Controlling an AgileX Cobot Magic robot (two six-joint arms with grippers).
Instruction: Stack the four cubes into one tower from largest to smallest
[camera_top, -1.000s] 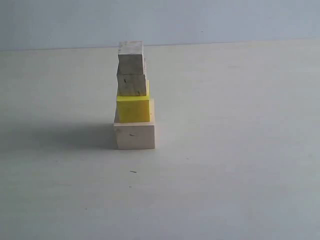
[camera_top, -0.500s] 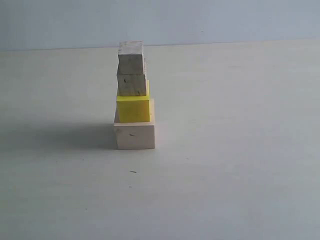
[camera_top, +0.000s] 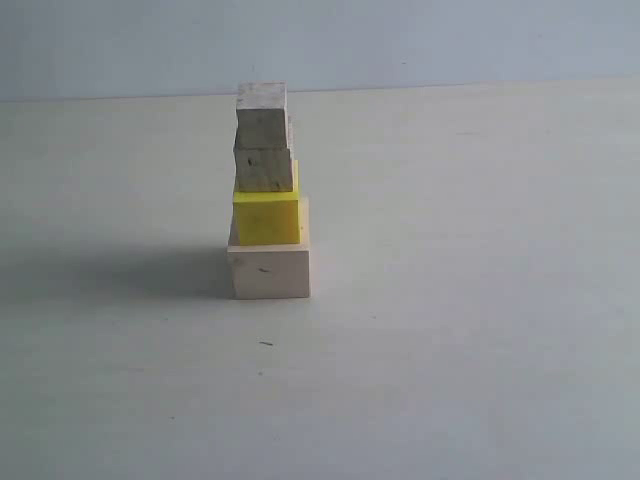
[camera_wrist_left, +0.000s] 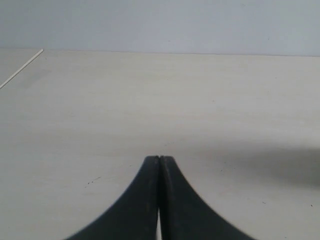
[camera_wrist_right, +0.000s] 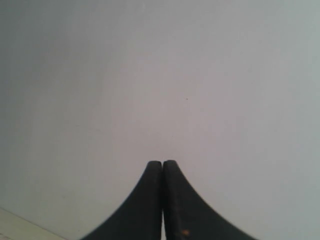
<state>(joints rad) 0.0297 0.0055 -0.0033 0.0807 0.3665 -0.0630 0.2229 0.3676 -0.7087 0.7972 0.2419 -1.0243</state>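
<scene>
Already the tower (camera_top: 267, 215) stands on the tabletop (camera_top: 450, 300), pale wood cube (camera_top: 270, 272) lowest, greyish-white cube (camera_top: 262, 105) topmost; left claw (camera_wrist_left: 159, 159) and right claw (camera_wrist_right: 162, 163) are pressed together, empty.

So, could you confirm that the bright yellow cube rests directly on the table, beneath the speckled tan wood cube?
Not quite: the exterior view shows the bright yellow cube resting on the large pale wood cube, beneath the speckled tan wood cube.

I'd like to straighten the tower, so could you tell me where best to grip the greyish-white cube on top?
Probably from above, pinching opposite side faces of the greyish-white cube: it sits topmost with flat, free sides, above the speckled tan cube.
</scene>
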